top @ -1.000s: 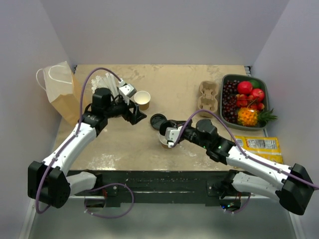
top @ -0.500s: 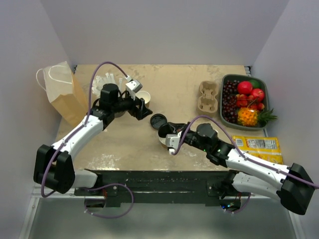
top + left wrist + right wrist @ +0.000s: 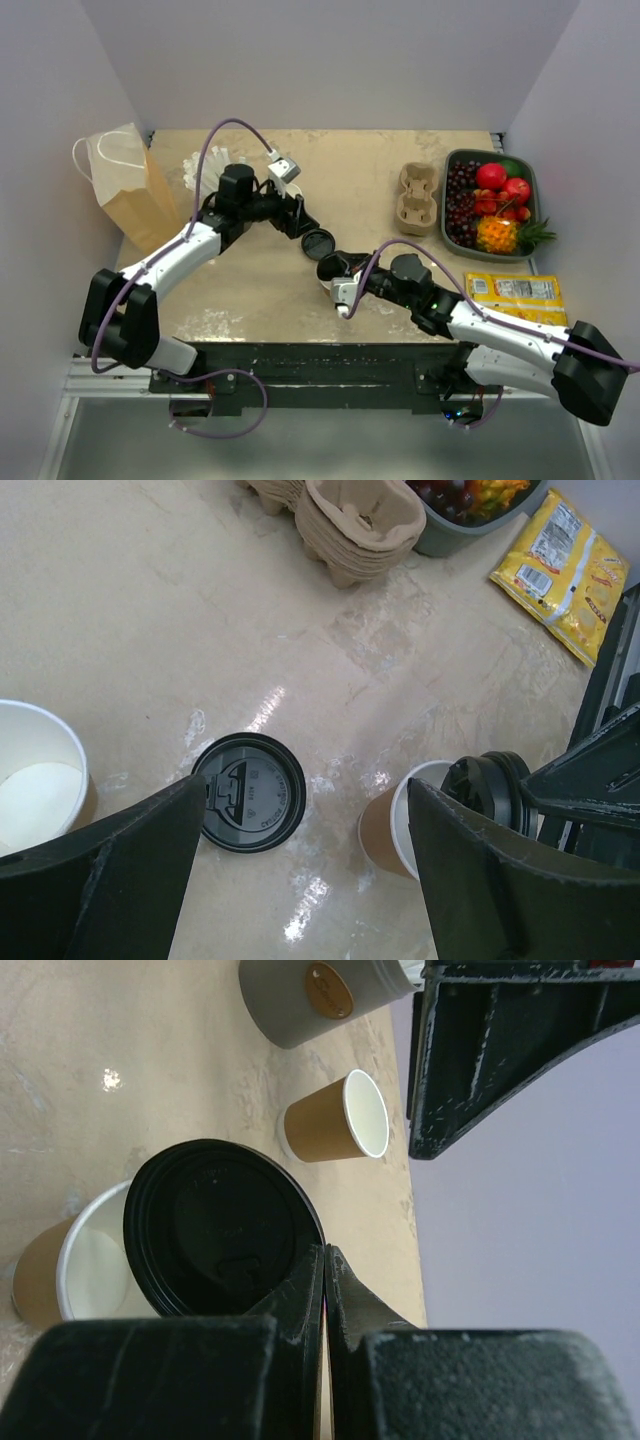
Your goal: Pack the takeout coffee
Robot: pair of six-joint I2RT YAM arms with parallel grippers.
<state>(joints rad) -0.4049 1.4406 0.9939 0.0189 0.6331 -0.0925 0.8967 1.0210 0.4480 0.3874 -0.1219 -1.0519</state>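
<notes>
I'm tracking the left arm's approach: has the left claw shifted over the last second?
Yes. The left claw has moved right, away from the paper bag and nearer the loose black lid.

Coffee cup (image 3: pixel 378 832) is a small kraft-brown paper one w/ a white rim and white inside, standing upright on the bench (image 3: pixel 200 630), roughly mid-bench and a bit toward the near edge. It's not capped atm: its round black plastic lid (image 3: pixel 215 1225) is off the rim, pinched by its edge btwn the right fingers (image 3: pixel 290 1305). The lid sits tilted and only overlaps part of the mouth, so a crescent of the white inside shows beside it in the wrist views. Can't tell if there's any liquid in there tbh.
</notes>
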